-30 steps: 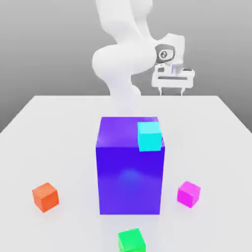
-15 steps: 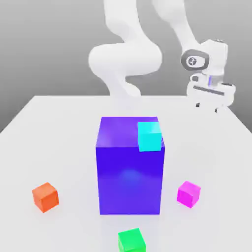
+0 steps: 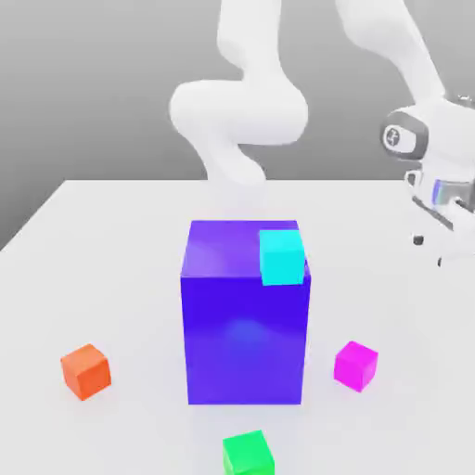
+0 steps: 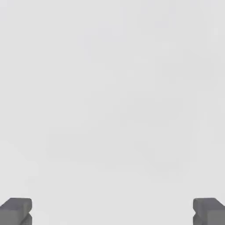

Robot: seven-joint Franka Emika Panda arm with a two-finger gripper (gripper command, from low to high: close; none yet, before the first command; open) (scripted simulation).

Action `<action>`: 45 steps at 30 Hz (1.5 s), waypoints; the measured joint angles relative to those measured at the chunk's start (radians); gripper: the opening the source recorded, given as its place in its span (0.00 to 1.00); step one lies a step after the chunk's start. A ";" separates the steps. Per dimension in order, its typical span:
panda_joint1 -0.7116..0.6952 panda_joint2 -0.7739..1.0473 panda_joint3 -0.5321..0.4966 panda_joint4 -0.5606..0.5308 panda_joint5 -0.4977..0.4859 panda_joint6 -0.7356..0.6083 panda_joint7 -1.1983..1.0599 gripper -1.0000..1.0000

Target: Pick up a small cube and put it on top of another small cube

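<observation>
The small magenta cube lies on the white table, just off the big blue-purple block's lower corner on the exterior view's right. My gripper hangs high above the table near that view's right edge, well above the magenta cube and farther back. In the hand view my gripper is open, its two dark fingertips far apart over bare white table, with nothing between them.
The big blue-purple block stands mid-table with a cyan cube at its top front corner. An orange cube sits on the exterior view's left and a green cube lies at the front.
My arm has swung from behind the block toward the exterior view's right and lower, carrying the gripper to the frame's edge. No cube has moved.
</observation>
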 joint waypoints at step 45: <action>-0.876 -0.167 0.231 0.053 0.315 -0.011 -0.151 0.00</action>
